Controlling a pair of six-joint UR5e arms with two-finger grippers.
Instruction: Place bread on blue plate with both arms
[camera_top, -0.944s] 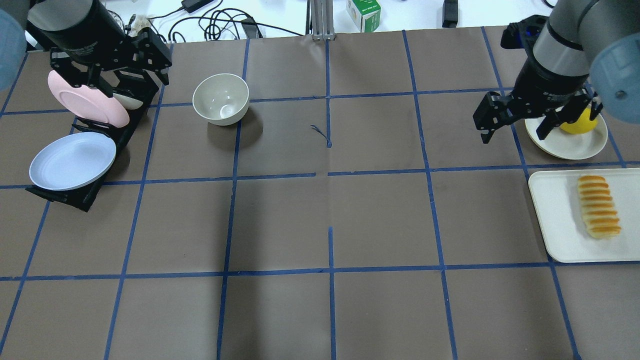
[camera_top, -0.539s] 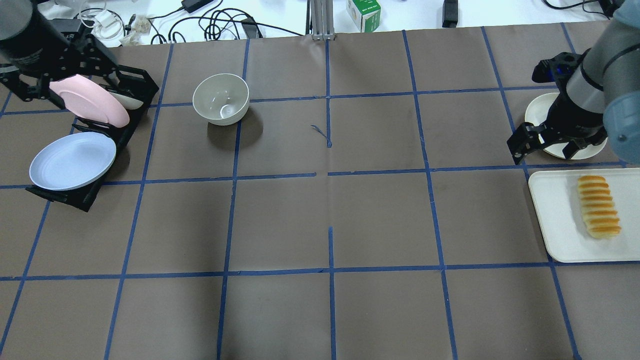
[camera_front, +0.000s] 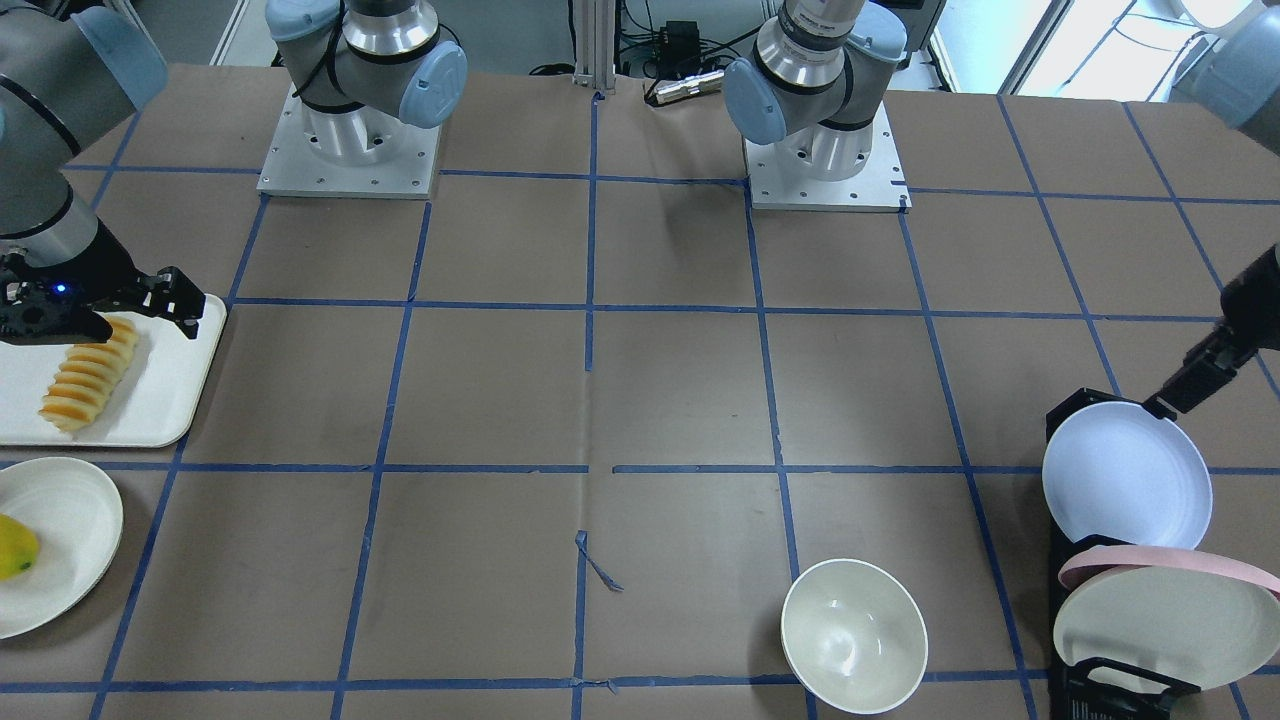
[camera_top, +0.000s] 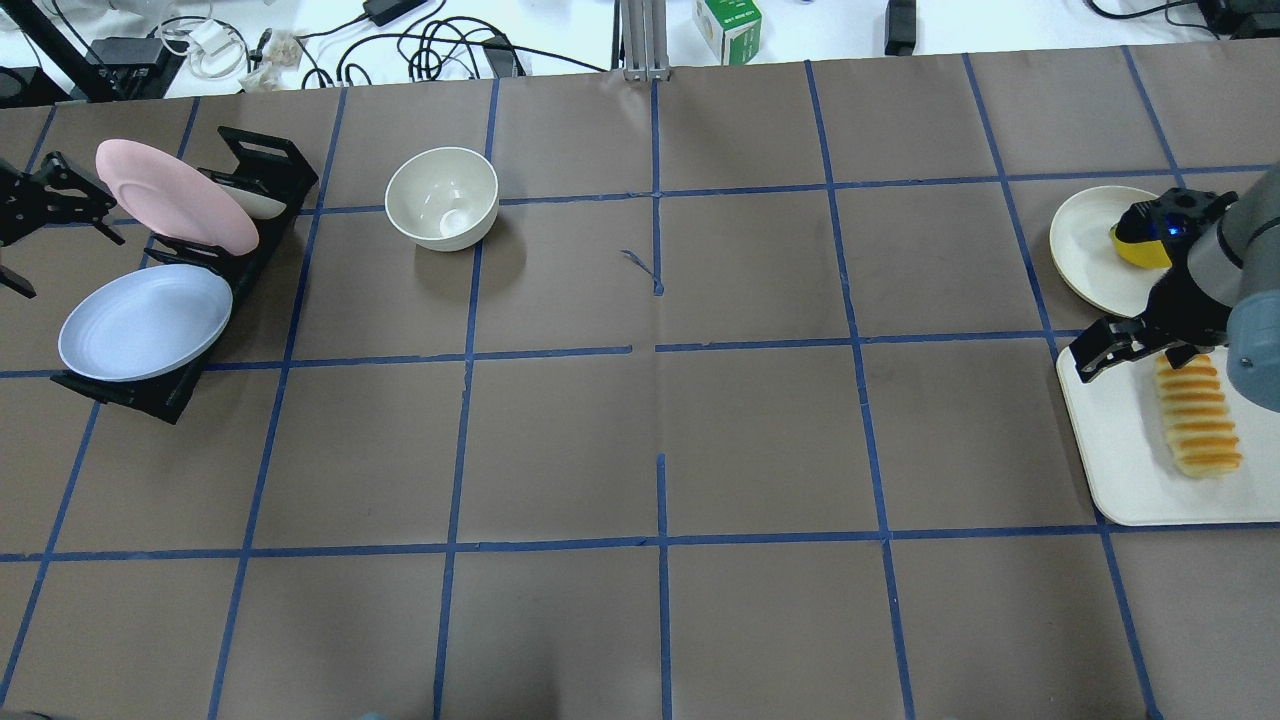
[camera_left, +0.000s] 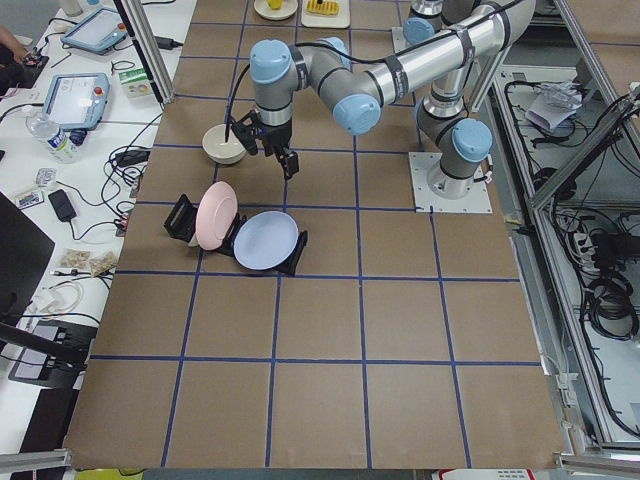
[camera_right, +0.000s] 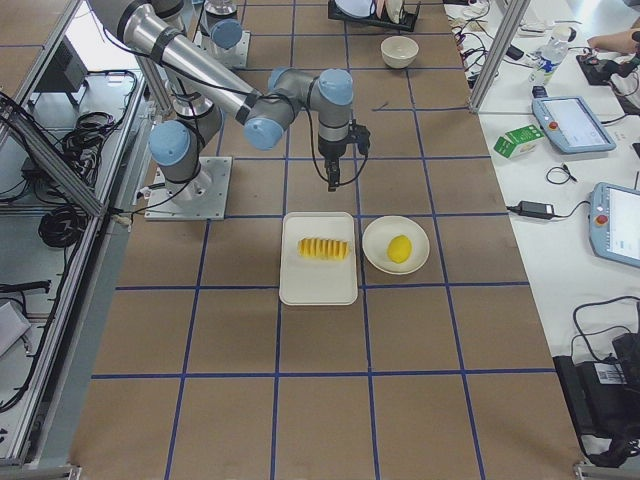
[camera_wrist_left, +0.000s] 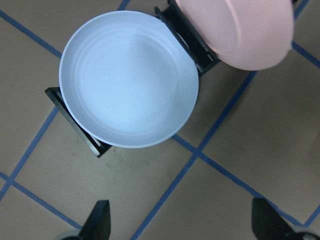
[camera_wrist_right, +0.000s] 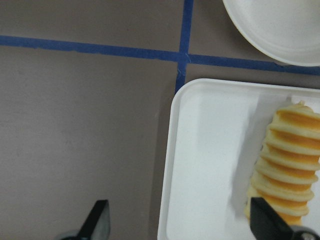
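Right gripper (camera_top: 1132, 358), fingers apart, has moved from the cream plate (camera_top: 1085, 240) to the bread's (camera_top: 1198, 415) end. Left gripper (camera_wrist_left: 185, 223), also spread, has drawn outward beside the blue plate (camera_top: 145, 320).

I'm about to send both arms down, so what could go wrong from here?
The bread sits off to one side of the open right gripper, not centred in its gap. A straight descent may hit the loaf or the white tray rim. The blue plate leans in the black rack close beside the pink plate. The left gripper could knock that plate or drag the rack when lifting.
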